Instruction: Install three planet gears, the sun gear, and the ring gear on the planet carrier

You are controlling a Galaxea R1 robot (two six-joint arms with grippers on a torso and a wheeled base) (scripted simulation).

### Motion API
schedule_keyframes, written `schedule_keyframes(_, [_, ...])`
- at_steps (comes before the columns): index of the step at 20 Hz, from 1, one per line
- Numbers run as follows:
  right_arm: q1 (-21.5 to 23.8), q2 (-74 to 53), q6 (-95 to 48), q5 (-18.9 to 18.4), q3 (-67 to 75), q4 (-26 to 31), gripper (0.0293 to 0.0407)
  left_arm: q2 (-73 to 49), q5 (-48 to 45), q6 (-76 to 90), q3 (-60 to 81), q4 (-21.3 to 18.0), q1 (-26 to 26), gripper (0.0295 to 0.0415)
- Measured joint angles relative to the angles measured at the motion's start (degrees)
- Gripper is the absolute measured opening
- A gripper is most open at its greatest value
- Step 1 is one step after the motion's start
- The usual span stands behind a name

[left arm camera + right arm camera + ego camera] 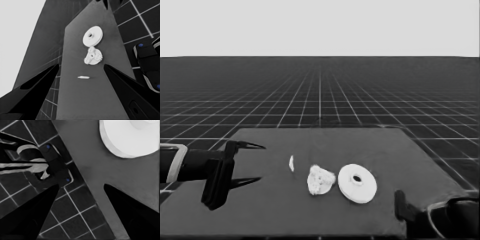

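With gears seated on the smaller round part (320, 180), you must next lift the larger round part (357, 183) beside it; both pincers wait apart, empty.

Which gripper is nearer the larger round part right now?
Right. The right gripper waits at the table's near right corner, close beside the larger round part; the left gripper waits at the far left end.
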Motion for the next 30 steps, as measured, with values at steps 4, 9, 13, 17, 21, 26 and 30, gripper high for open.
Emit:
schedule_keyframes(4, [-0.69,-3.34,-2.25,0.78,3.1,-1.15,0.0385,0.0,0.0,0.0,0.0,0.0,0.0,0.0385])
schedule_keyframes(9, [23.26,37.87,49.77,-19.32,-41.47,29.98,0.0385,0.0,0.0,0.0,0.0,0.0,0.0,0.0385])
schedule_keyframes(13, [23.23,40.64,50.73,-19.25,-47.69,31.42,0.0385,0.0,0.0,0.0,0.0,0.0,0.0,0.0385])
schedule_keyframes(17, [13.4,42.44,48.7,-15.54,-52.71,22.55,0.0385,0.0,0.0,0.0,0.0,0.0,0.0,0.0385])
schedule_keyframes(21, [11.79,43.1,47.89,-14.49,-54.49,20.84,0.0385,0.0,0.0,0.0,0.0,0.0,0.0,0.0385])
schedule_keyframes(26, [11.81,43.09,47.82,-14.39,-54.67,20.59,0.0347,0.0,0.0,0.0,0.0,0.0,0.0,0.0385])
schedule_keyframes(30, [11.81,43.1,47.82,-14.39,-54.67,20.58,0.0347,0.0,0.0,0.0,0.0,0.0,0.0,0.0385])
